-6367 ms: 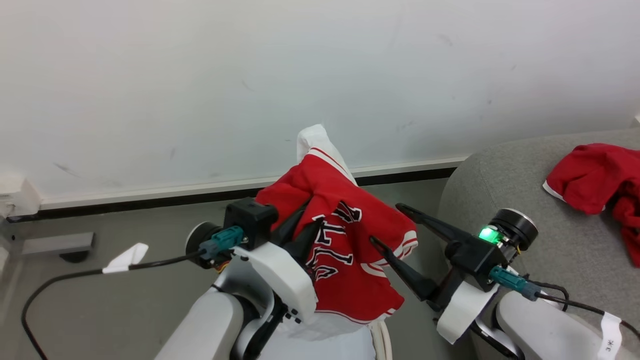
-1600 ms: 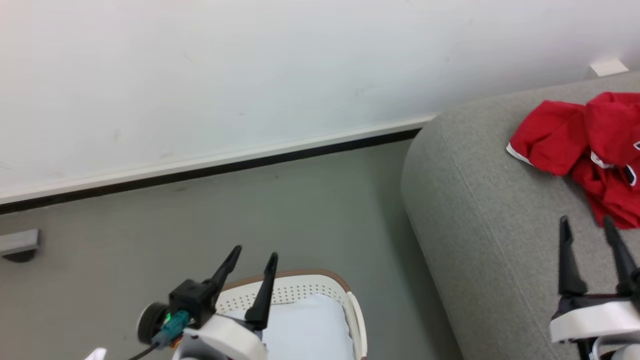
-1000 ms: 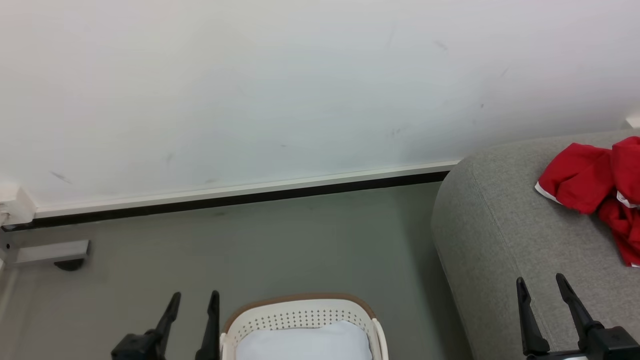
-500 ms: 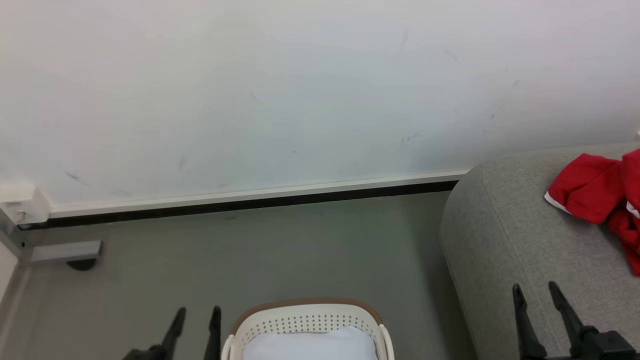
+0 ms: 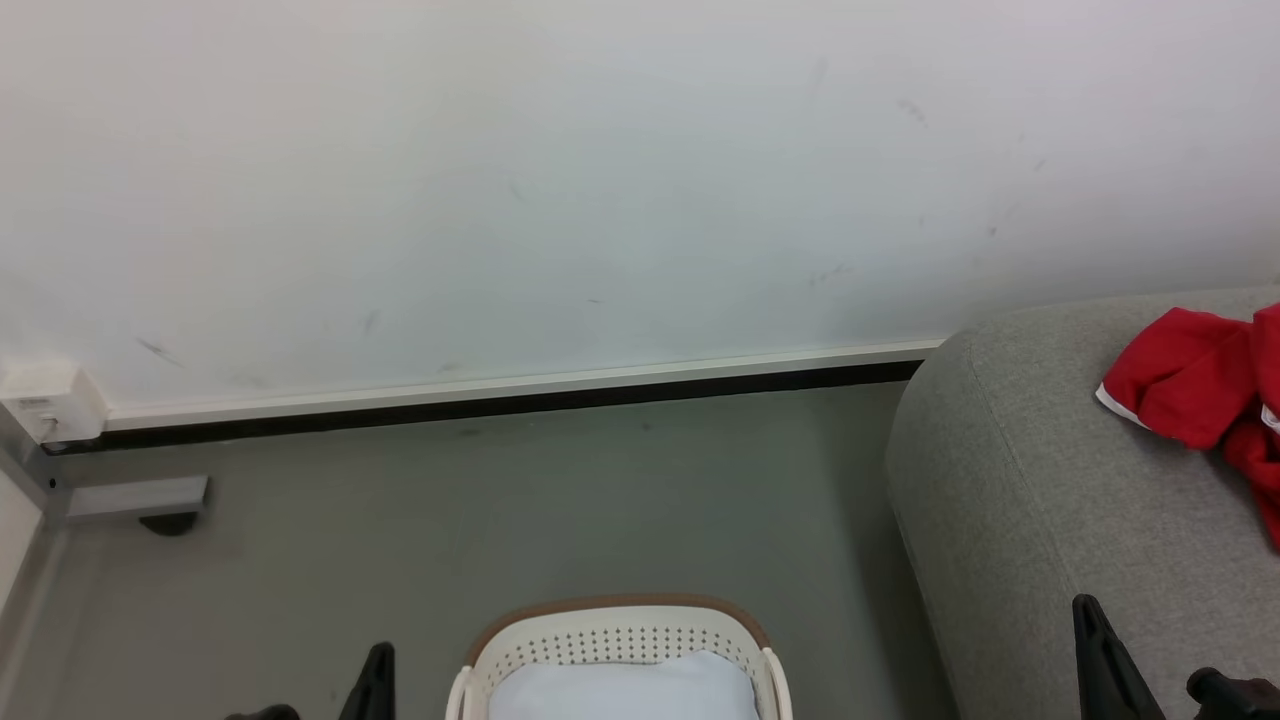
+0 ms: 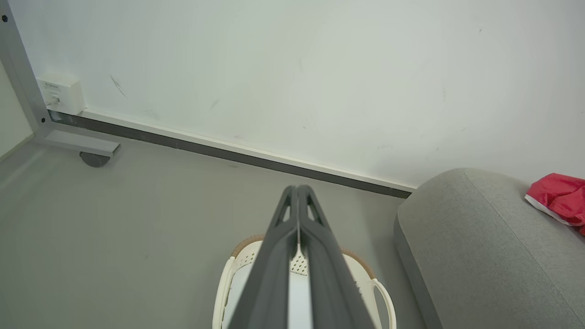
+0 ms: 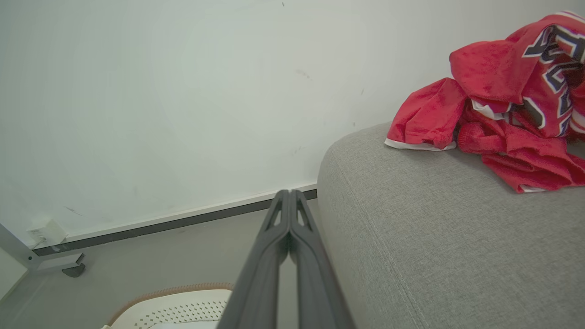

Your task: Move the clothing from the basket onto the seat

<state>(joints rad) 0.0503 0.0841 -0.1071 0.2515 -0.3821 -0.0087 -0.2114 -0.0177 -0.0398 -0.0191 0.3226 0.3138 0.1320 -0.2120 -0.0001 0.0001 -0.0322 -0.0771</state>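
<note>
Head view, from its left edge: a small white plastic wall box [image 5: 45,400] sits at the foot of the scuffed matt white wall [image 5: 600,180], above a grey metal frame foot [image 5: 135,495]. In the left wrist view that box carries a label whose print is too small to read. A white skirting strip [image 5: 500,386] with a dark band under it runs along the smooth grey floor [image 5: 550,500].

My left tool [image 6: 298,188] has its two long dark fingers pressed together on nothing, with the basket [image 5: 615,630] below them in the left wrist view. The basket stands on the floor at the bottom centre. It is rounded cream plastic, its walls pierced with rows of small holes, with a brown rim on top and a loop handle at its side. Smooth white fabric [image 5: 625,688] lies inside it.

My right tool [image 7: 289,192] is likewise closed and empty. In the right wrist view its fingers rise between the basket's rim and the seat [image 5: 1010,520].

The seat takes up the right side, just beside the basket. It has coarse light grey woven upholstery and a rounded edge. On it, at the upper right, lies the clothing [image 7: 502,105], crumpled bright red cloth with white trim. One piece bears dark, white-edged lettering, folded so that I cannot read it.
</note>
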